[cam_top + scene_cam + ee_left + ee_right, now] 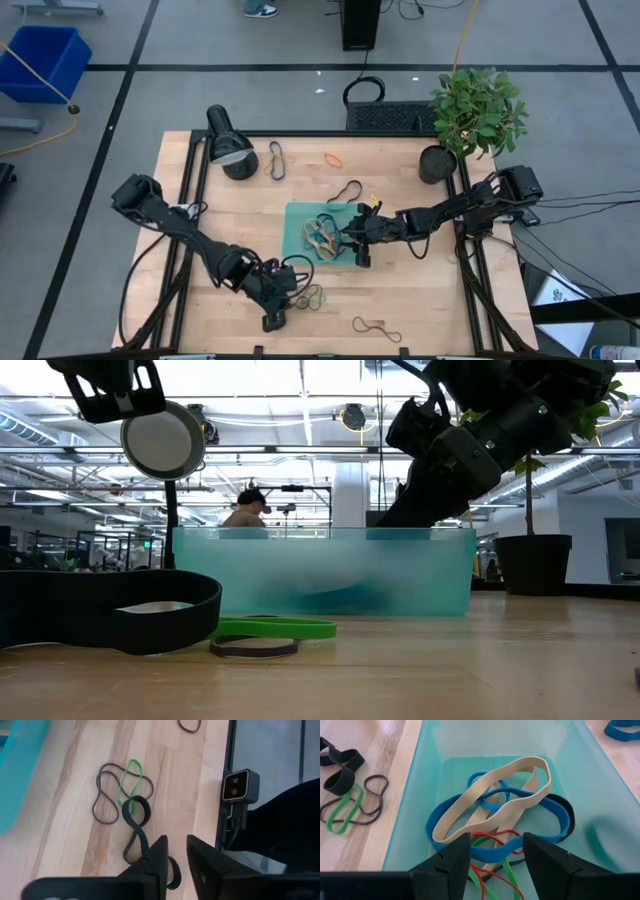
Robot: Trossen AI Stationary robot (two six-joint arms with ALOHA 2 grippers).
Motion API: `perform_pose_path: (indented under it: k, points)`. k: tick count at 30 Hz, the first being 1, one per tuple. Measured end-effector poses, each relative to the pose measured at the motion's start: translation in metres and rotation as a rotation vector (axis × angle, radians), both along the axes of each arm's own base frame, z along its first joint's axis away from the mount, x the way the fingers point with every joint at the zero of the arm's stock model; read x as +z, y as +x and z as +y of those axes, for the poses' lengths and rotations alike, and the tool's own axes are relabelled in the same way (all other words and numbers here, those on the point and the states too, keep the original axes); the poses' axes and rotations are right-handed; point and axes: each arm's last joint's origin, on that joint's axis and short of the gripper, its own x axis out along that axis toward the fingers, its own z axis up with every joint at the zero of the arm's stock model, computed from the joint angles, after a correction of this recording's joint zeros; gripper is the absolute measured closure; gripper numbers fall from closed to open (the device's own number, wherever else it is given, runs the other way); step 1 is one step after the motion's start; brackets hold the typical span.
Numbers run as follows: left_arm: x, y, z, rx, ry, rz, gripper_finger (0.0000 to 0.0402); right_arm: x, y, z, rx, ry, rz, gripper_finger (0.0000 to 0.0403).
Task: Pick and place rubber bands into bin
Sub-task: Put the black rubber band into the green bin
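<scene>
The teal bin (pixel 296 218) sits mid-table and holds tan, blue, black, red and green rubber bands (pixel 495 810). My right gripper (pixel 492 857) is open and empty above the bin's right part; it also shows in the high view (pixel 357 240) and the low view (pixel 440 470). My left gripper (pixel 177 865) is near the table's front edge (pixel 278 312), its fingers a little apart over the near end of a wide black band (pixel 136 822). That band lies twisted on the wood beside a green band (pixel 129 782) and a thin dark one (pixel 107 795). My left gripper stands over the wide black band's near loop (pixel 173 874), which runs under its fingers. The fingers are too high to touch it. The rest of the band lies twisted on the table (pixel 110 610).
More loose bands lie at the front (pixel 375 327) and toward the far edge (pixel 277 160), (pixel 333 159), (pixel 348 190). A black lamp (pixel 228 150) stands far left and a potted plant (pixel 475 110) far right. The low camera (pixel 240 787) sits at the front edge. A blue crate (pixel 45 60) is on the floor.
</scene>
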Motion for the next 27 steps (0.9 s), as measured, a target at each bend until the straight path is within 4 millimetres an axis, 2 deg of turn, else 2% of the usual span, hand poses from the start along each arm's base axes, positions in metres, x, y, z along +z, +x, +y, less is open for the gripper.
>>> perform_pose_path:
  k: [7, 12, 19, 27]
  points:
    - [0.0001, 0.0006, 0.0007, 0.001, 0.021, -0.015, 0.0234, 0.0000, 0.0000, 0.0000, 0.000, 0.000, 0.000, 0.0226]
    - [0.0028, 0.0028, -0.0006, 0.034, -0.021, -0.035, 0.0194, 0.0000, 0.0000, 0.0000, 0.000, 0.000, 0.000, 0.0223]
    - [0.0041, 0.0046, -0.0002, 0.067, -0.044, -0.044, 0.0189, 0.0000, 0.0000, 0.0000, 0.000, 0.000, 0.000, 0.0226]
    - [0.0042, 0.0037, -0.0019, -0.041, 0.024, -0.084, 0.0188, 0.0000, 0.0000, 0.0000, 0.015, -0.021, 0.001, 0.0223]
